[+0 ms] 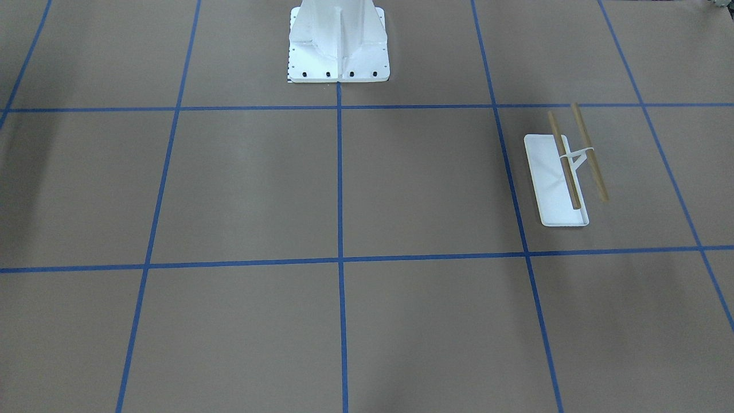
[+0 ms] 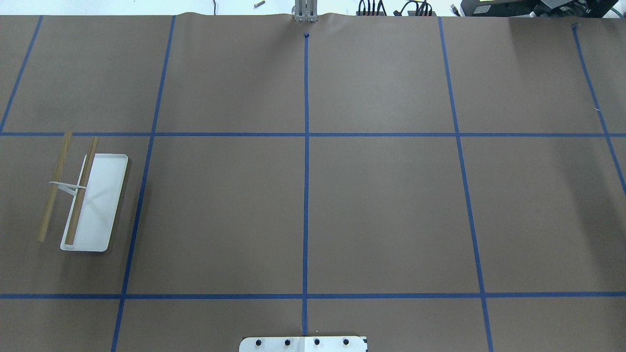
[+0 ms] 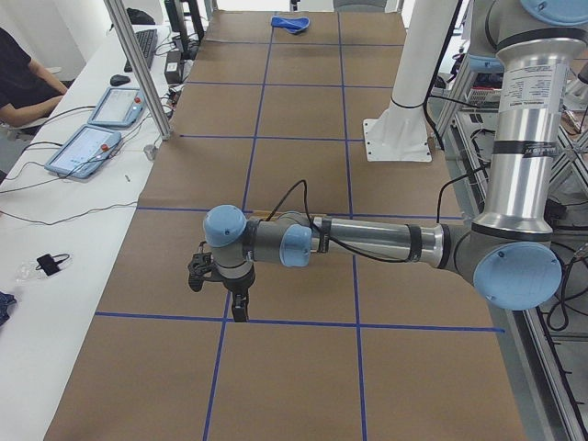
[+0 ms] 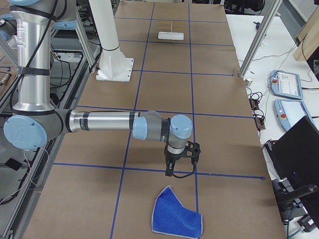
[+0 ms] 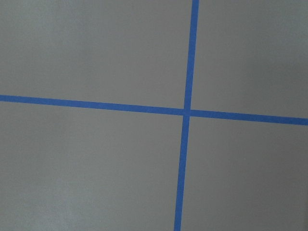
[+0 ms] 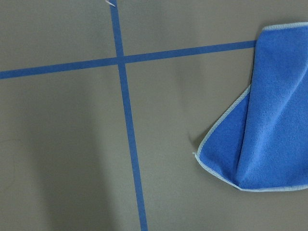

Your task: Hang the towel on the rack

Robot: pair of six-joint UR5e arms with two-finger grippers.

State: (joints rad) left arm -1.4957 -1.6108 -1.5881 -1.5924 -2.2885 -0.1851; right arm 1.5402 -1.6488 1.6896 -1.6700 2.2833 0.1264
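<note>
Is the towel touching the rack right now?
Apart. The exterior right view shows the towel lying flat on the table at the near end and the rack at the far end, with bare table between them.

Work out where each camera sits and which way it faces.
Front-facing: across the table, steeply down on the rack; only the pedestal shows.
Overhead: behind the robot, facing forward; same rack, pedestal edge.
Exterior left: table's left end; left arm, left hand.
Exterior right: opposite end; right arm, right hand, the towel.
Left wrist: down on tape lines; no body.
Right wrist: down on the towel, as exterior right.
</note>
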